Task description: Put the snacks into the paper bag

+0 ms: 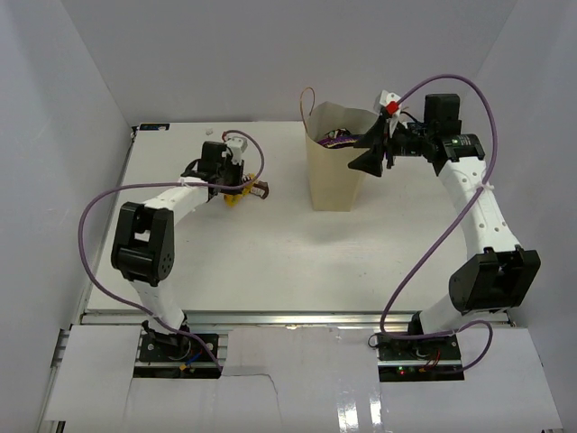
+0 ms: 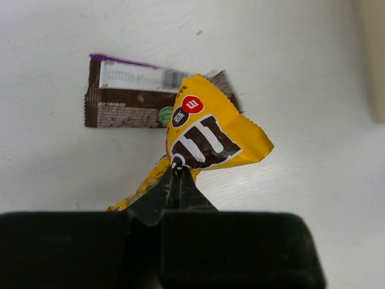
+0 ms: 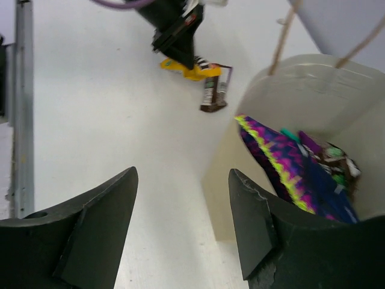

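Observation:
The tan paper bag (image 1: 332, 167) stands upright at the middle back of the table, with purple and green-yellow snacks (image 3: 289, 165) inside it. My left gripper (image 2: 176, 171) is shut on the yellow-brown packet (image 2: 207, 135), just off or on the table left of the bag. The dark brown bar (image 2: 129, 99) lies flat on the table right behind that packet; it also shows in the top view (image 1: 260, 189). My right gripper (image 3: 182, 174) is open and empty, held above the bag's right rim (image 1: 371, 155).
White walls close in the table on the left, back and right. The left arm's purple cable (image 1: 99, 212) loops out over the table's left side. A metal rail (image 1: 288, 317) runs along the near edge.

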Action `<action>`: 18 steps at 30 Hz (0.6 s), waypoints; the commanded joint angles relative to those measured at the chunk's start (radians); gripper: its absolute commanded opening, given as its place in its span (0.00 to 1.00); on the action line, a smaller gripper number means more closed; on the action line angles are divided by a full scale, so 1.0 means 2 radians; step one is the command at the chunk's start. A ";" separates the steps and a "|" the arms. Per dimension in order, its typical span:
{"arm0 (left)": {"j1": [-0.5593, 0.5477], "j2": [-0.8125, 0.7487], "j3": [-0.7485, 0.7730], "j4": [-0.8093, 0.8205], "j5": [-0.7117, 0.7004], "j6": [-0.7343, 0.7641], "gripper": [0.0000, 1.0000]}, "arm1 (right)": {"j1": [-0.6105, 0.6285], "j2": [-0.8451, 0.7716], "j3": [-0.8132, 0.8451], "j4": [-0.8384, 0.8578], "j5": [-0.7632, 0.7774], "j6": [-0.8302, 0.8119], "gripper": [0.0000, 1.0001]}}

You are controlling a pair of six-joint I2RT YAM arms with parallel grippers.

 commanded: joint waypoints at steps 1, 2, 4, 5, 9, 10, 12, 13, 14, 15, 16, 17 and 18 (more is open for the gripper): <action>0.001 -0.107 0.002 0.023 0.091 -0.057 0.01 | 0.048 -0.014 0.012 -0.068 -0.032 -0.059 0.68; 0.001 -0.138 -0.013 0.030 0.135 -0.088 0.01 | 0.060 -0.017 0.003 -0.071 -0.032 -0.067 0.68; 0.001 -0.167 -0.035 0.064 0.181 -0.121 0.01 | 0.104 -0.024 -0.013 -0.065 -0.032 -0.079 0.69; 0.001 -0.181 -0.064 0.078 0.204 -0.138 0.01 | 0.120 -0.030 -0.023 -0.060 -0.028 -0.085 0.70; 0.001 -0.243 -0.139 0.171 0.341 -0.250 0.02 | 0.196 -0.085 -0.123 0.000 -0.034 -0.166 0.95; 0.001 -0.251 -0.148 0.195 0.357 -0.266 0.02 | 0.204 -0.092 -0.142 0.026 -0.031 -0.156 0.98; -0.001 -0.276 -0.173 0.226 0.393 -0.290 0.02 | 0.223 -0.099 -0.172 0.119 0.001 -0.109 0.98; -0.002 -0.285 -0.179 0.233 0.398 -0.304 0.02 | 0.225 -0.095 -0.174 0.139 0.010 -0.053 0.98; -0.002 -0.294 -0.185 0.239 0.403 -0.310 0.03 | 0.227 -0.087 -0.179 0.195 0.034 -0.011 0.98; -0.003 -0.311 -0.194 0.250 0.410 -0.317 0.04 | 0.232 -0.086 -0.186 0.236 0.058 0.043 0.98; -0.004 -0.320 -0.198 0.255 0.409 -0.329 0.05 | 0.237 -0.086 -0.208 0.279 0.134 0.161 0.98; -0.005 -0.326 -0.202 0.258 0.409 -0.334 0.06 | 0.246 -0.086 -0.216 0.338 0.165 0.208 0.98; -0.005 -0.334 -0.210 0.263 0.407 -0.339 0.06 | 0.252 -0.085 -0.221 0.355 0.191 0.256 0.98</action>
